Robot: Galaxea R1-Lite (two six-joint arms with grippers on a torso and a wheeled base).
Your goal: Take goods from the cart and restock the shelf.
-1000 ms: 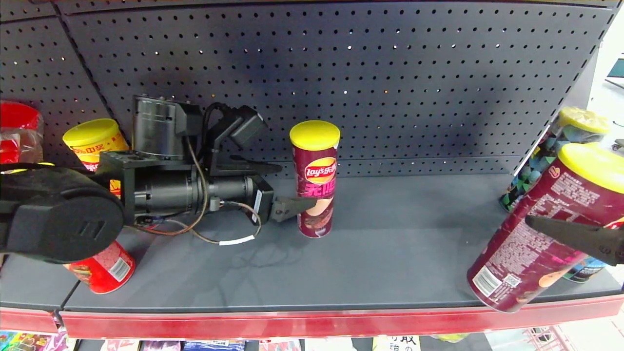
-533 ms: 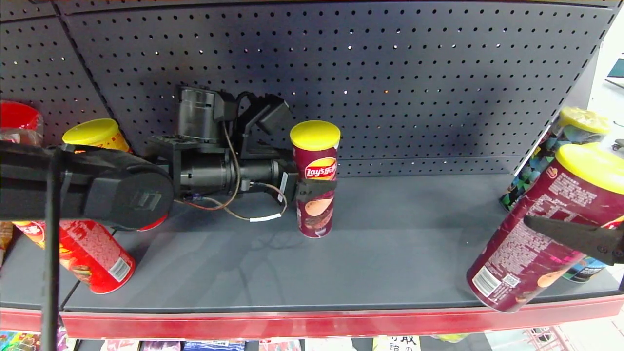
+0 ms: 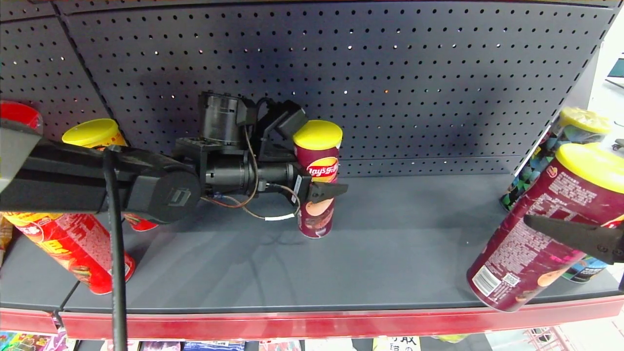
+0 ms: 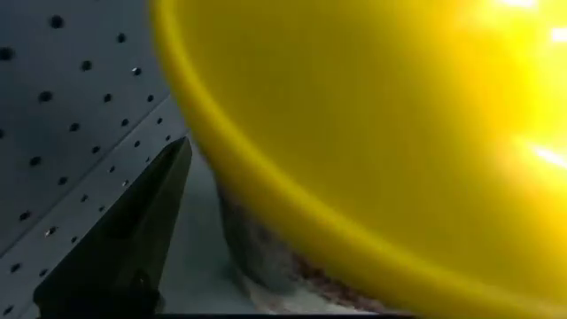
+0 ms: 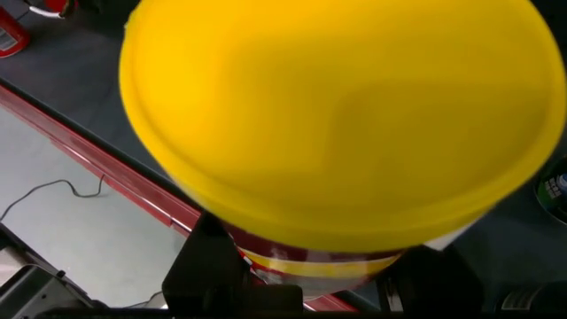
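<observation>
The left hand (image 3: 325, 189) straddles, fingers apart, an upright maroon crisp tube with yellow lid (image 3: 319, 146) mid dark grey metal shelf (image 3: 390, 263). The right hand (image 3: 560, 233) clamps a tilted maroon yellow-lidded tube (image 3: 526, 253) at the shelf's right front edge.

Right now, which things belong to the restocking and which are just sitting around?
Job: upright maroon can, left gripper straddling it; tilted maroon can in right gripper; shelf.
Idle: red can, yellow-lidded can behind it, patterned can at right.
</observation>
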